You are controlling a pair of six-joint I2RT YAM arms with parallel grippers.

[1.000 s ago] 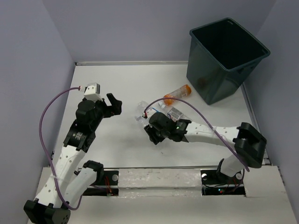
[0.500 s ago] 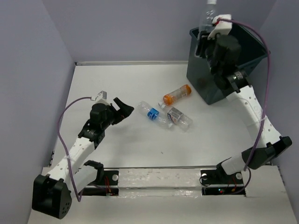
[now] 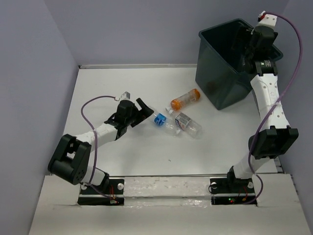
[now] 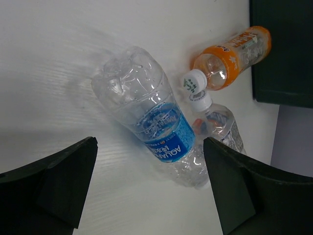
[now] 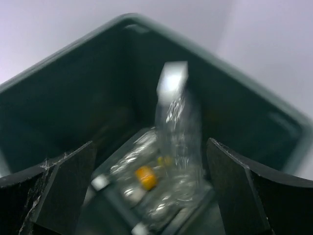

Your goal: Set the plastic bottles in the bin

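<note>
The left claw is wide open. The blue bottle lies right in front of it in the middle of the table, its long side slanting toward the near right corner. The right claw is open too, far off over the bin at the far right corner, so the left claw is nearer.

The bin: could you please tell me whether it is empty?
Not empty: the right wrist view shows clear bottles lying on the floor of the bin.
</note>
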